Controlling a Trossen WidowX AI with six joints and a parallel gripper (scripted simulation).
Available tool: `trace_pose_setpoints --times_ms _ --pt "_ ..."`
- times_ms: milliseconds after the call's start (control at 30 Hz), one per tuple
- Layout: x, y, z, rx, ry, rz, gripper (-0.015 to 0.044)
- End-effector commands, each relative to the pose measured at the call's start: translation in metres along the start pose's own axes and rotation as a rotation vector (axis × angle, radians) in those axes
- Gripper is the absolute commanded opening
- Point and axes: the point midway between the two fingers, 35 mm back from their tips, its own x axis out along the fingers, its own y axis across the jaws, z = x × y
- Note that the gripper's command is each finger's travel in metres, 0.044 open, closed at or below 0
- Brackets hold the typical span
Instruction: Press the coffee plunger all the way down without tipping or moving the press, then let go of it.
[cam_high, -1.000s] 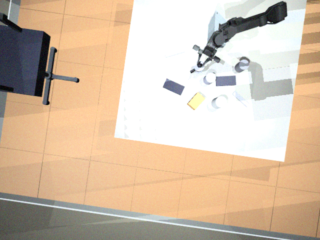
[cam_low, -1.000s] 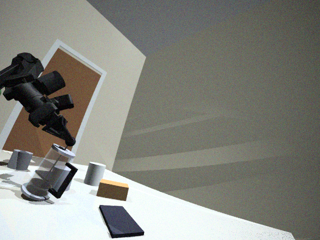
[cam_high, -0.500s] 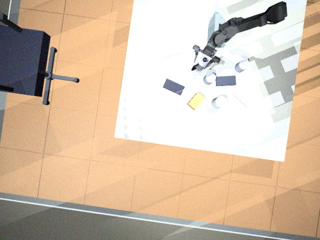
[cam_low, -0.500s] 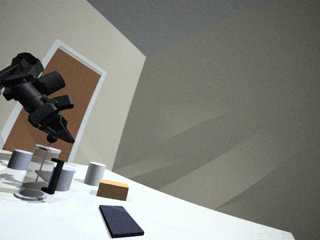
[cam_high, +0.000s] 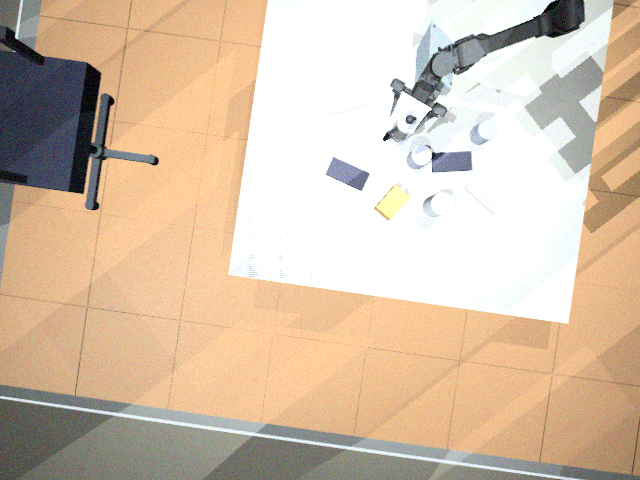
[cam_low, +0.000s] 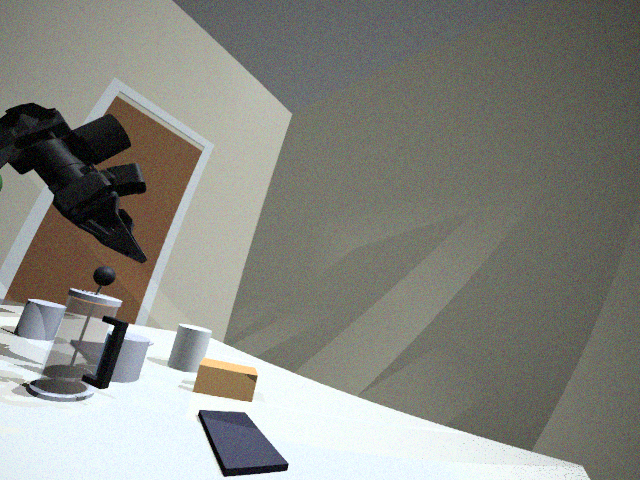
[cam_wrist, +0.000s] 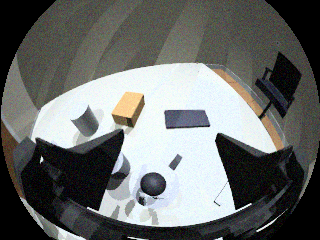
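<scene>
The coffee press (cam_low: 82, 330) is a clear cylinder with a pale lid and base and a black handle (cam_low: 112, 353) (cam_wrist: 175, 161). It stands upright on the table. Its black ball knob (cam_high: 409, 119) (cam_low: 104, 275) (cam_wrist: 152, 184) sits a short way above the lid, with a little rod showing between them. The filter's exact height is hard to tell. My gripper (cam_high: 403, 125) (cam_low: 140, 249) (cam_wrist: 171, 136) is open and empty. In the exterior view it hangs above the knob, not touching it. In the wrist view the knob lies between and below the spread fingers.
Pale cylinders (cam_high: 422, 155) (cam_high: 442, 203) (cam_high: 486, 131) stand near the press, one close beside it. A yellow-orange box (cam_high: 392, 202) (cam_low: 225, 379) (cam_wrist: 128, 108) and a dark flat slab (cam_high: 347, 173) (cam_low: 241, 441) (cam_wrist: 187, 119) lie beyond the handle side. Another dark slab (cam_high: 452, 161) lies by the cylinders.
</scene>
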Motion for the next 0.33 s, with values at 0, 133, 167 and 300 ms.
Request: trace_pose_setpoints --times_ms 0,133,167,300 --pt "-0.0491 0.0134 0.0195 -0.004 -0.002 0.021 0.044" --pt "-0.0511 0.0142 0.02 -0.004 -0.002 0.022 0.044" --pt "-0.0511 0.0142 0.02 -0.004 -0.002 0.022 0.044" --pt "-0.0507 0.014 0.0195 -0.004 -0.002 0.022 0.044"
